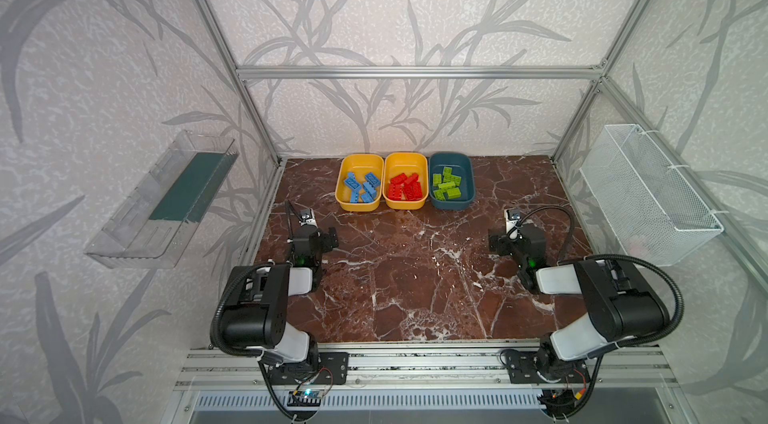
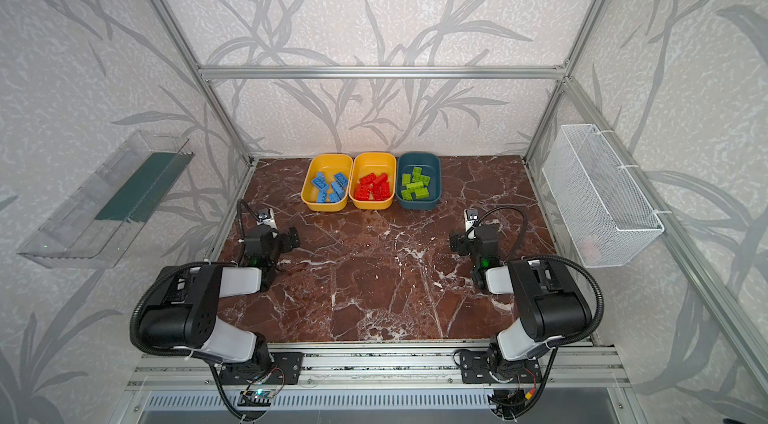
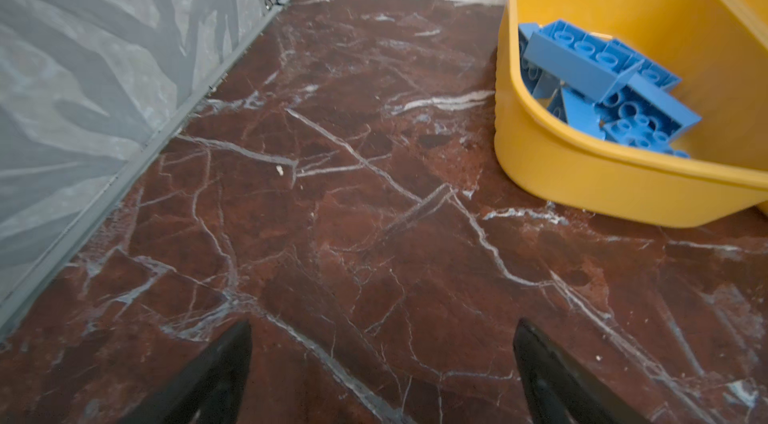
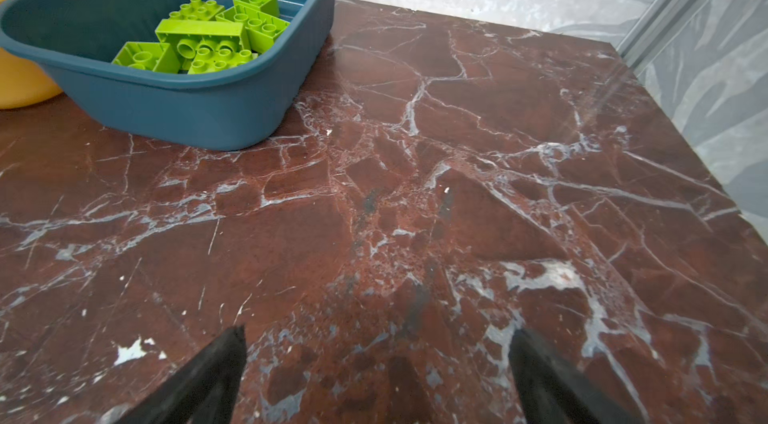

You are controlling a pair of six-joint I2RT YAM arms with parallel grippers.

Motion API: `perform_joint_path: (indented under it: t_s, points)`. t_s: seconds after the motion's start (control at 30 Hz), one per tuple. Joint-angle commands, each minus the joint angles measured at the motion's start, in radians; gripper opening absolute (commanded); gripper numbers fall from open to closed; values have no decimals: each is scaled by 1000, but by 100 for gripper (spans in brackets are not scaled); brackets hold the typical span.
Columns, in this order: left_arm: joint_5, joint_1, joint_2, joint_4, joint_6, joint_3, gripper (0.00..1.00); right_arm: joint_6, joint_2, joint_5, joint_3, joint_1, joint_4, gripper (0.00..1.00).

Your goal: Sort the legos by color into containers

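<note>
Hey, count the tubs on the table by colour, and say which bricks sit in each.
Yellow: 2, the left tub with blue bricks and the middle tub with red bricks
Teal: 1, the right tub with green bricks
Total: 3

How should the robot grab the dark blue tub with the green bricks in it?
Probably by the dark blue tub's right-hand wall, coming straight down so the open right gripper straddles the thin upright rim. That side faces bare table, and the green bricks seem to leave a small gap there. The opposite side sits against a yellow tub.
</note>
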Motion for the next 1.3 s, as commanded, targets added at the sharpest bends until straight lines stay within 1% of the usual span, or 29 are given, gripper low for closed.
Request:
perform_joint_path:
  t_s: [0.0, 0.03, 0.07, 0.1, 0.13, 0.17, 0.2, 1.27]
  points:
    - [18, 2, -1, 82, 30, 29, 98, 0, -16, -89, 19, -25, 82, 99]
    - [19, 2, -13, 34, 26, 40, 99, 14, 5, -112, 15, -39, 127, 99]
    - [18, 1, -8, 48, 26, 39, 99, 24, 11, -133, 10, -56, 139, 99]
    - [19, 1, -5, 62, 28, 35, 99, 23, 1, -136, 16, -58, 112, 99]
    - [19, 2, -15, 30, 26, 43, 99, 22, 4, -136, 14, -58, 123, 99]
    - [19, 1, -8, 51, 28, 38, 99, 25, 11, -137, 10, -59, 149, 99]
    - [19, 1, -11, 42, 28, 40, 99, 22, 5, -136, 14, -59, 122, 99]
    - [14, -2, -11, 42, 29, 41, 99, 23, 6, -137, 11, -58, 136, 99]
